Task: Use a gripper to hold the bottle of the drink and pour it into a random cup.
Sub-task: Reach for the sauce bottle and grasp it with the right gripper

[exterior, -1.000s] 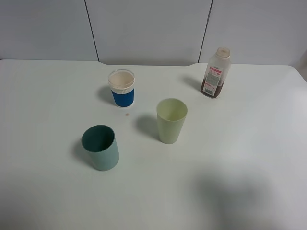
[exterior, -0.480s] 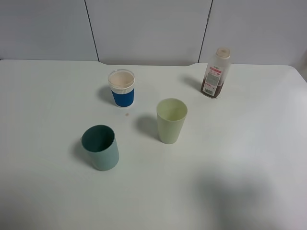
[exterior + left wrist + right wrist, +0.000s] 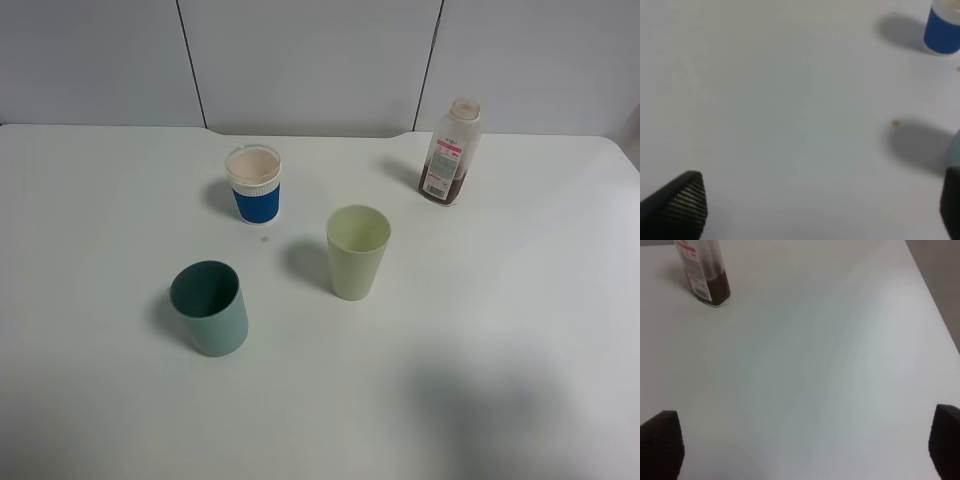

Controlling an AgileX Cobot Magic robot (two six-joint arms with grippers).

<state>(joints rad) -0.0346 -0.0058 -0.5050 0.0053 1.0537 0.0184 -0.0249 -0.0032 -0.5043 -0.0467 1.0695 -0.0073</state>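
Bottle of the drink | upright, near far right corner of desk | right hand spread wide, empty, well short | risk: misaligned approach knocks tall bottle over, drink spills before reaching cup

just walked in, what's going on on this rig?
Nothing is gripped yet. The bottle of the drink stands upright, untouched, at the far right of the table. The right gripper and left gripper are both open and empty. The pale yellow-green tumbler, teal tumbler and blue-and-white paper cup stand upright, apart.
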